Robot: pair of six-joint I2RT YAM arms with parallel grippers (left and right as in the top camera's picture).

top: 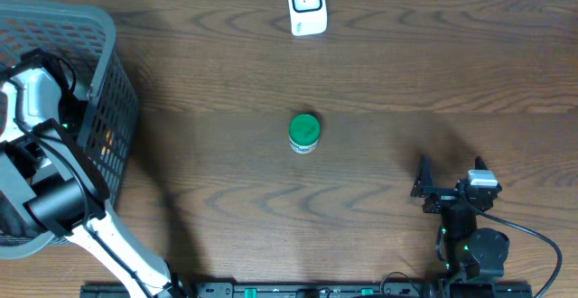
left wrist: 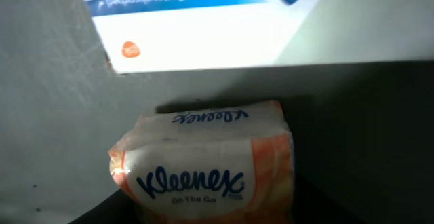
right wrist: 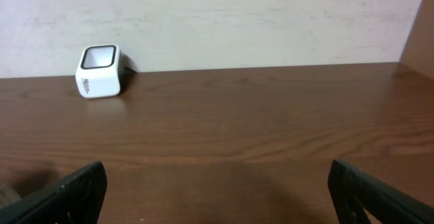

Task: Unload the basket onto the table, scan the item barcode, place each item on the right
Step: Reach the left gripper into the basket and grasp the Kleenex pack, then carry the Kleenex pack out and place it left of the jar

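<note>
While the left arm (top: pixel 41 99) reaches into the grey slatted plastic basket (top: pixel 113 108) at the table's left edge, its wrist camera shows a soft orange-and-white Kleenex tissue pack (left wrist: pixel 203 170) lying inside, near a white-and-blue cardboard box (left wrist: pixel 271 41). The left gripper stands partly open. The right gripper (right wrist: pixel 217 166) rests spread wide and empty, facing the small white cube-shaped barcode scanner (right wrist: pixel 100 70) across the brown wooden table (top: pixel 406 72); a green-lidded round jar (top: pixel 304 132) stands mid-table.
</note>
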